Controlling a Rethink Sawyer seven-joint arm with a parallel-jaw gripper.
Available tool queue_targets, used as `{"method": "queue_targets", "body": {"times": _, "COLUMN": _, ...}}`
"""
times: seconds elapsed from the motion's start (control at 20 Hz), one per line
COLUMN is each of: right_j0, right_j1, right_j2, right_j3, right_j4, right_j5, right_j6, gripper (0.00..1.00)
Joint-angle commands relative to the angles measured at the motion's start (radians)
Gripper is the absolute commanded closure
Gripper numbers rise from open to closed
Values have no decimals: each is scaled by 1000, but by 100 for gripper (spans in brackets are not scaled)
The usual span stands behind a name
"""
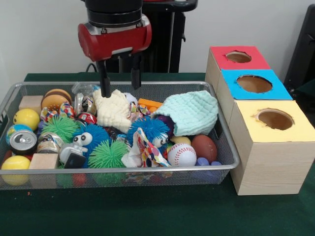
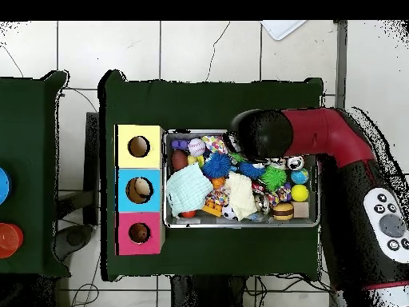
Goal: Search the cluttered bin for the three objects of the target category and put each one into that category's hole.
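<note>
The wire mesh bin [image 1: 123, 170] lies on the green table, full of clutter; it also shows in the overhead view [image 2: 240, 225]. My gripper [image 1: 120, 88] hangs open over the bin's far side, with one fingertip [image 1: 105, 91] at the top edge of a cream fluffy cloth [image 1: 114, 110]. A small pale yellow soft lump [image 1: 180, 140] peeks out behind the baseball [image 1: 181, 154]; I cannot tell its shape. No tan-orange teddy bear shows. The red-topped box's hole [image 1: 238, 57] is farthest back at the right. In the overhead view the arm [image 2: 268, 134] hides the gripper.
A mint cloth [image 1: 189, 112] covers the bin's right end. Blue [image 1: 93, 135] and green [image 1: 107, 155] spiky balls, a can [image 1: 23, 141], a brown football [image 1: 204, 147], yellow balls and wooden blocks fill the bin. Blue-topped [image 1: 254, 83] and yellow-topped [image 1: 274, 119] boxes stand nearer.
</note>
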Motion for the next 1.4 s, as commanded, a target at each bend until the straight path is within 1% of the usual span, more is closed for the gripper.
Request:
{"method": "queue_targets", "body": {"times": 0.05, "right_j0": -11, "right_j1": 10, "right_j2": -1, "right_j3": 114, "right_j4": -6, "right_j5": -46, "right_j6": -54, "gripper": 0}}
{"method": "queue_targets", "body": {"times": 0.25, "right_j0": -14, "right_j1": 9, "right_j2": 1, "right_j3": 124, "right_j4": -2, "right_j5": -58, "right_j6": -43, "gripper": 0}}
{"method": "queue_targets", "body": {"times": 0.4, "right_j0": -12, "right_j1": 16, "right_j2": 3, "right_j3": 136, "right_j4": 6, "right_j5": -81, "right_j6": -14, "gripper": 0}}
{"method": "queue_targets", "body": {"times": 0.65, "right_j0": 20, "right_j1": 18, "right_j2": -10, "right_j3": 155, "right_j4": 21, "right_j5": -125, "right_j6": 64, "gripper": 0}}
{"method": "queue_targets", "body": {"times": 0.85, "right_j0": 61, "right_j1": 13, "right_j2": -32, "right_j3": 155, "right_j4": 36, "right_j5": -139, "right_j6": 126, "gripper": 0}}
{"method": "queue_targets", "body": {"times": 1.1, "right_j0": 93, "right_j1": 7, "right_j2": -55, "right_j3": 146, "right_j4": 47, "right_j5": -150, "right_j6": 148, "gripper": 0}}
{"method": "queue_targets", "body": {"times": 1.4, "right_j0": 115, "right_j1": 9, "right_j2": -74, "right_j3": 122, "right_j4": 66, "right_j5": -145, "right_j6": 151, "gripper": 0}}
